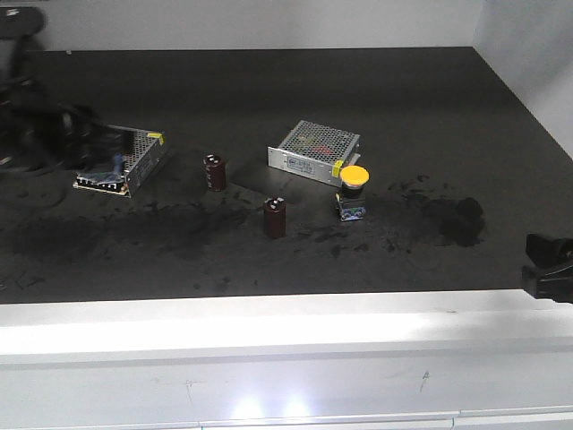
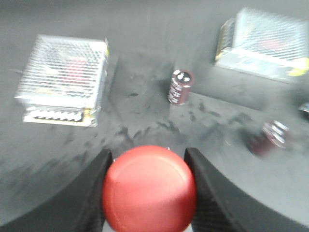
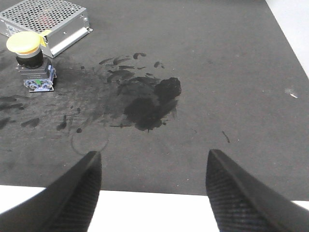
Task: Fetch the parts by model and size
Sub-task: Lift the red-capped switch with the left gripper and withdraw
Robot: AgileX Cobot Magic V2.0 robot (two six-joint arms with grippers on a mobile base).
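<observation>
1. The red-capped switch [image 2: 148, 191] sits right between the fingers of the left gripper [image 2: 148, 155], which looks clamped on it. I'd call that one picked, and it's off the mat [image 1: 430, 107].
2. The yellow-capped switch [image 1: 353, 192] stands on the mat just in front of a silver box [image 1: 313, 148], with nothing touching it.
3. The right gripper [image 3: 154, 162] is spread wide and empty, well apart from the yellow one.
4. So roughly halfway: the yellow one needs grabbing, and no drop-off spot is visible.

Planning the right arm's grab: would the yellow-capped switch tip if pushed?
Likely, if pushed high: the yellow-capped switch stands upright, wide cap over a small base. The smooth cap looks slippery; its blocky base probably grips better.
</observation>
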